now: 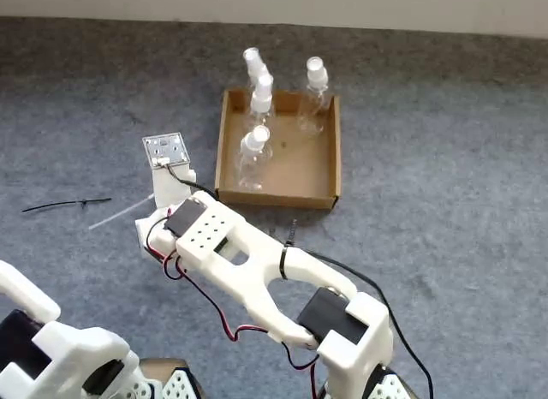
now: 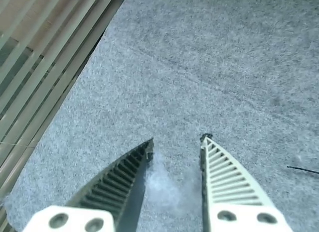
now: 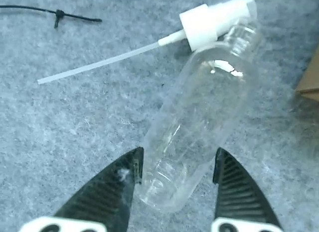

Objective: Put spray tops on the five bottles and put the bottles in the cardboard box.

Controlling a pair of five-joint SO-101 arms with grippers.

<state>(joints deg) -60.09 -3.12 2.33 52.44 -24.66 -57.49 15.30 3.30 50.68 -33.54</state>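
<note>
A clear bottle (image 3: 199,107) lies on the grey carpet with no top on its neck. A loose white spray top (image 3: 207,23) rests against its neck end, its long tube (image 3: 99,62) pointing away. My right gripper (image 3: 177,157) is open, one finger on each side of the bottle's base. In the high view the right arm (image 1: 214,236) stretches to the box's near left corner, and the tube (image 1: 120,215) sticks out beside it. Several bottles with spray tops (image 1: 255,146) stand in the cardboard box (image 1: 334,159). My left gripper (image 2: 177,140) hangs open over bare carpet.
A black cable tie (image 1: 64,205) lies on the carpet left of the right arm. The left arm (image 1: 60,348) sits at the near left corner. Slatted wood (image 2: 40,58) borders the carpet in the left wrist view. Open carpet surrounds the box.
</note>
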